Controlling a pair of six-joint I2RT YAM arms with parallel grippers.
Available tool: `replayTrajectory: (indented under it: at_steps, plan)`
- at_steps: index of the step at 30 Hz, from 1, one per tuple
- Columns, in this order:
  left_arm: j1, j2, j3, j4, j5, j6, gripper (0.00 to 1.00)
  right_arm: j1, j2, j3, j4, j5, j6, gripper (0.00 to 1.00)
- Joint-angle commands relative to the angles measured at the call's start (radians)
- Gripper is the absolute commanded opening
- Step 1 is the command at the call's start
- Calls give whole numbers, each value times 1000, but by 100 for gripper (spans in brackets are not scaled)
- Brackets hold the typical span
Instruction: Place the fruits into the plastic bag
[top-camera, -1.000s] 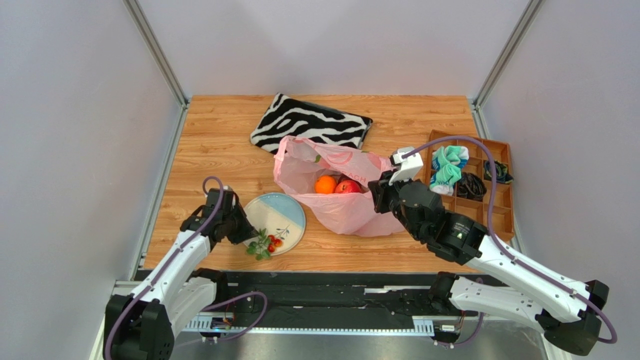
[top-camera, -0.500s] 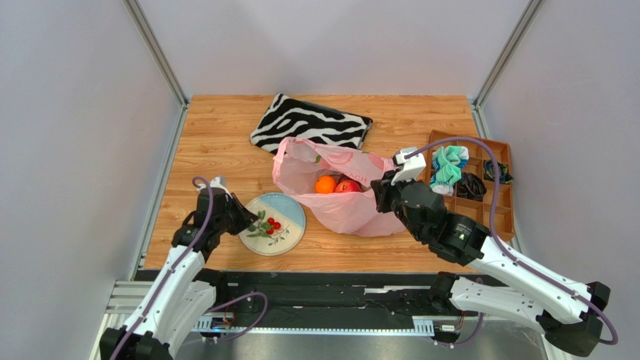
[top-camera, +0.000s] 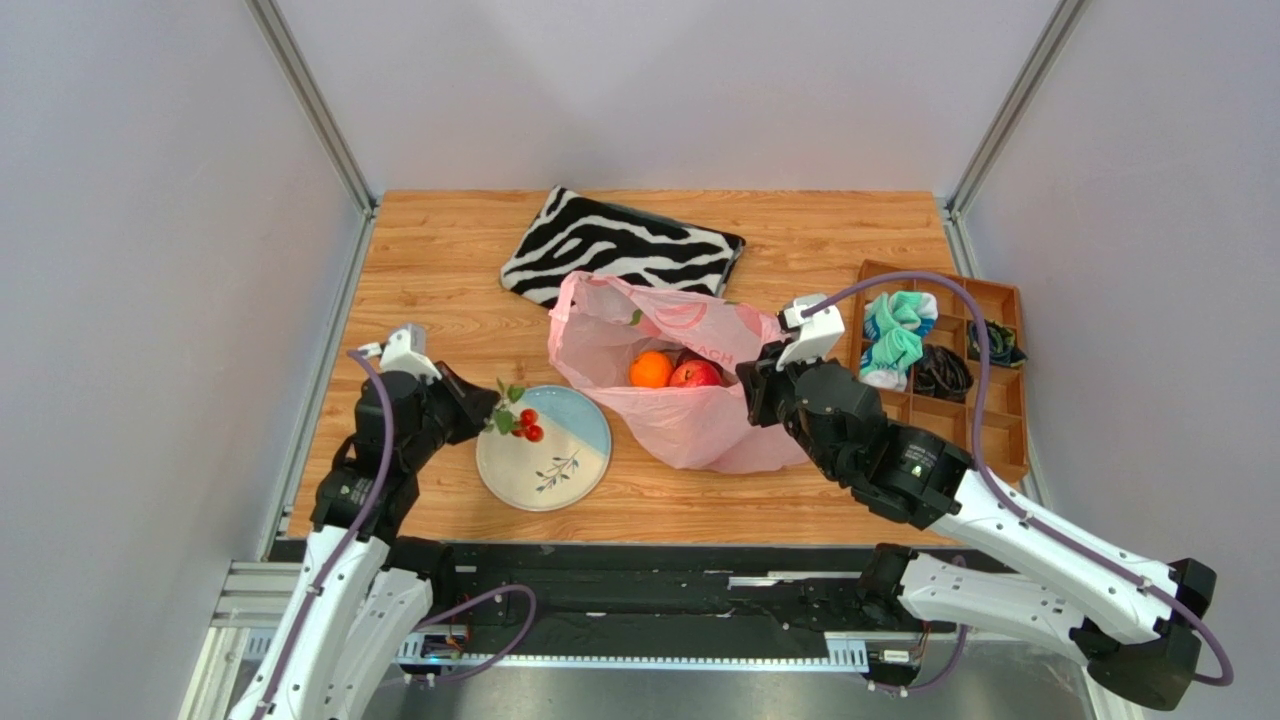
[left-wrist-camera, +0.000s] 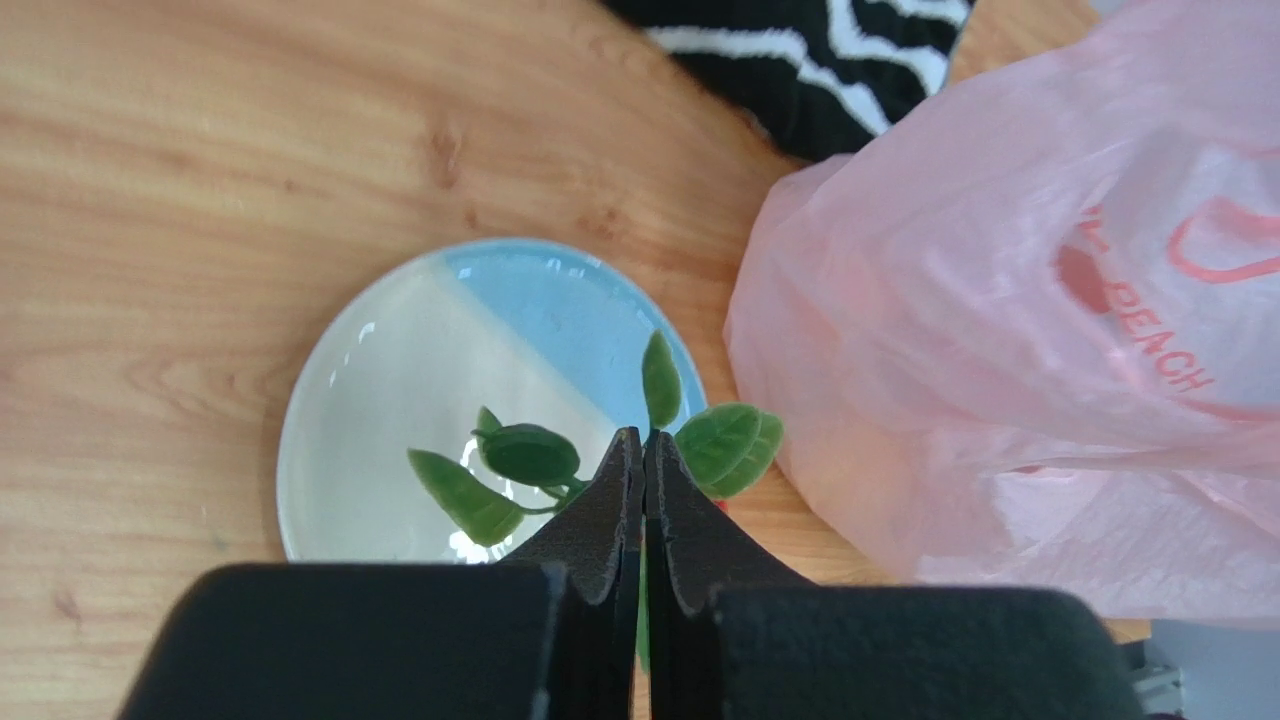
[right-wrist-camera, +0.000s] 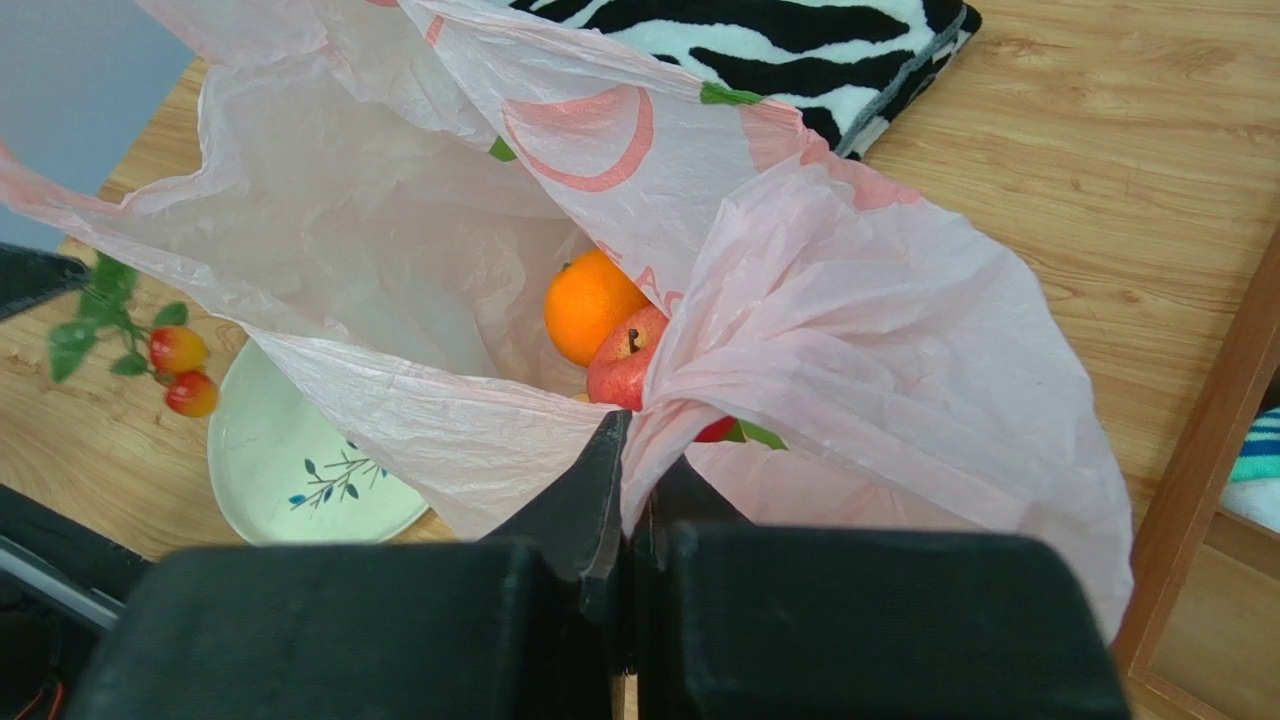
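Bagging scene on a wooden table (top-camera: 436, 270), with the pink plastic bag (top-camera: 706, 428) serving as the reference landmark. Left gripper (top-camera: 484, 413) is clenching its jaws on the stem of the leafy berry sprig (top-camera: 522, 425). Green leaves are fanning out beyond the fingertips, and red berries are hanging beside them.

Sprig is hanging left of the bag and apart from it, over the rim of the blue-and-cream plate (top-camera: 559, 468) on the side away from the bag. The plate itself is lying just beside the bag's left flank.

Right gripper (right-wrist-camera: 624, 438) is pinching a gathered fold of the bag's near rim between closed jaws, and the bag's mouth is gaping upward. Orange (right-wrist-camera: 589, 305) and red apple (right-wrist-camera: 634, 360) are sitting inside the bag, touching each other, with the apple nearer the pinched fold. A scrap of green is showing beneath the apple, too hidden to identify.

Zebra-striped pouch (top-camera: 619, 248) is lying behind the bag, its near edge meeting the bag's far rim. Compartmented wooden tray (top-camera: 999, 413) is sitting right of the bag, carrying teal-and-white socks (top-camera: 897, 333) and dark fabric items (top-camera: 942, 371) in separate compartments.
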Motion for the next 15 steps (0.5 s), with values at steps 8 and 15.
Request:
replayTrajectory:
  at_steps: [8, 15]
  plan:
    - [-1, 82, 403, 96, -12, 265, 0, 2, -16, 33, 24, -3, 11, 0]
    - [-67, 198, 587, 273, 131, 323, 0, 1, -20, 33, 18, 7, 8, 0]
